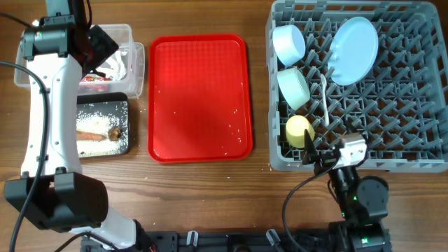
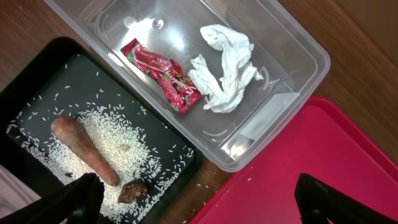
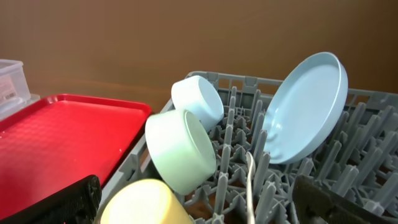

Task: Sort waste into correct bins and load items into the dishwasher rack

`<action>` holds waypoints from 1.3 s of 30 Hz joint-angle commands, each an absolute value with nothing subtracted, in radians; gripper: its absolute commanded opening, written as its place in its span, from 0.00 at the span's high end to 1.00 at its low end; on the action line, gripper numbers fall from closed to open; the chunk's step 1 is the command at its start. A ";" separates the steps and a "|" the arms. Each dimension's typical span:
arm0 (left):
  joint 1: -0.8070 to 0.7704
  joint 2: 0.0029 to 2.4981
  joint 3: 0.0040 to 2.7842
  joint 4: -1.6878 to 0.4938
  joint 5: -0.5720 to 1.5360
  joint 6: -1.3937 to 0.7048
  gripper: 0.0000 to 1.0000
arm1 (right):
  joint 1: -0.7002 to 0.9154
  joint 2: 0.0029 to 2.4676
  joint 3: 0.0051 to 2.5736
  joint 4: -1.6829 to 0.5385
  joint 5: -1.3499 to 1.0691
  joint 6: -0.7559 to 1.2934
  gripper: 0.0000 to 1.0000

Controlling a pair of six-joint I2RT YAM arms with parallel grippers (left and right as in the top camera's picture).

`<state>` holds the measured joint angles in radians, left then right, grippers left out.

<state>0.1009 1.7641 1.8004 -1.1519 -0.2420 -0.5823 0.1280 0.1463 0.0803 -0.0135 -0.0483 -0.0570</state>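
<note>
The grey dishwasher rack (image 1: pixel 392 105) holds the pale blue plate (image 1: pixel 353 49), two pale bowls (image 1: pixel 288 42) (image 1: pixel 294 87), the yellow cup (image 1: pixel 299 130) and the white spoon (image 1: pixel 325 105). The clear tub (image 2: pixel 292 68) holds the red-and-white wrapper (image 2: pixel 163 74) and white tissue (image 2: pixel 227 68). The black tray (image 2: pixel 37 93) holds the carrot, dark food lump (image 2: pixel 132 191) and rice (image 2: pixel 140 146). My left gripper (image 2: pixel 199 202) is open and empty, high above the tray's and tub's edge. My right gripper (image 3: pixel 199 205) is open and empty at the rack's near edge by the cup (image 3: pixel 146 202).
The flat red serving tray (image 1: pixel 199 98) lies in the middle with a few rice grains on it; it also shows in the left wrist view (image 2: pixel 323 168) and right wrist view (image 3: pixel 56 137). A few grains lie on the wooden table near the rack's front left corner.
</note>
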 commanded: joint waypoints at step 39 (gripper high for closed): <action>0.065 1.595 1.783 -1.008 -0.194 -0.487 0.00 | 0.126 0.010 0.005 0.003 -0.061 -0.051 0.00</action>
